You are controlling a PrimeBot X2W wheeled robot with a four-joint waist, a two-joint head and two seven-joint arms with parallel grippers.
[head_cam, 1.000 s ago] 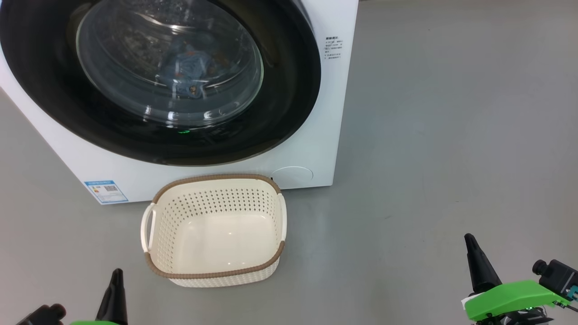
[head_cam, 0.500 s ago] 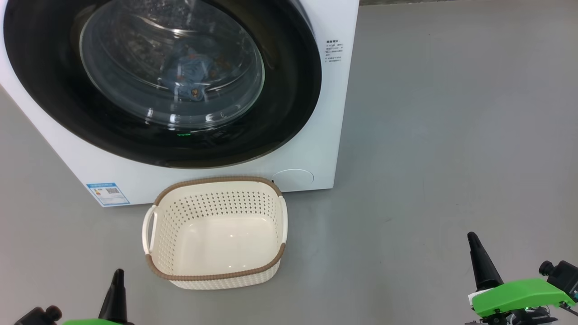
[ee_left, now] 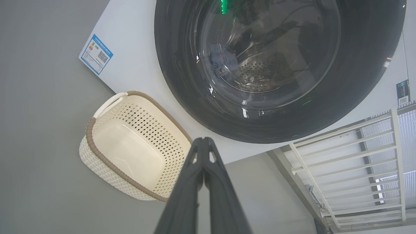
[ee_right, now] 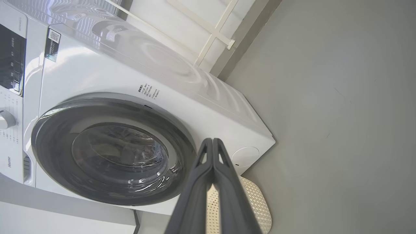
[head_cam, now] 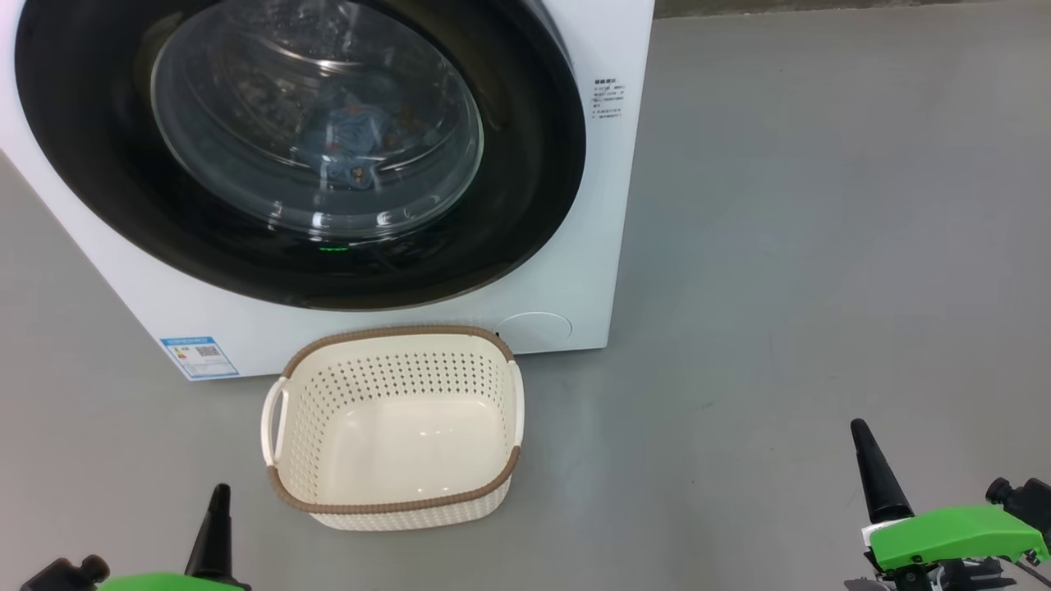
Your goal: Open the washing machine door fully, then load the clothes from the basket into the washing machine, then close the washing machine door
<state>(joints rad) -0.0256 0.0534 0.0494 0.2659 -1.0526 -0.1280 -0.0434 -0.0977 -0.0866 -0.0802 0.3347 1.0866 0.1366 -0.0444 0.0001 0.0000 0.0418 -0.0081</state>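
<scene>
The white washing machine fills the upper left of the head view. Its door, black-rimmed with a clear glass bowl, lies flush against the front. Behind the glass, light blue clothes with orange-brown print rest in the drum; the left wrist view shows them too. In front of the machine, on the floor, the cream basket holds nothing. My left gripper is shut at the lower left, short of the basket. At the lower right, far from both, my right gripper is also shut. Both pairs of fingers press together.
Grey floor stretches to the right of the machine. A blue label and a round white cap sit at the machine's base. A white railing stands beside the machine. The control panel with a knob is at the top of the machine's front.
The whole head picture has slid down slightly, so the camera has moved. Door, clothes and basket keep their places. Both grippers stay shut.
</scene>
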